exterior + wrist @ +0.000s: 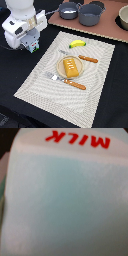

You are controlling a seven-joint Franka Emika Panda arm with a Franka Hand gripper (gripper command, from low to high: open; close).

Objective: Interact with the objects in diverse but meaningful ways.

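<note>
My gripper (33,49) hangs over the black table at the exterior view's left, beside the striped placemat (45,87). A pale blue carton (35,48) shows between its fingers. In the wrist view the carton (65,203) fills the picture, with red "MILK" lettering on it, and it hides the fingers. The gripper looks shut on it. A yellow banana (77,44) lies at the mat's far edge. The yellow-orange slab (71,67) rests on a small plate (62,70) mid-mat. The grey saucepan (68,10) stands on the board at the back.
A large grey two-handled pot (91,14) sits next to the saucepan on the brown board (107,27). A bowl (123,17) is at the far right. Two orange-handled utensils (75,84) (88,59) lie on either side of the plate.
</note>
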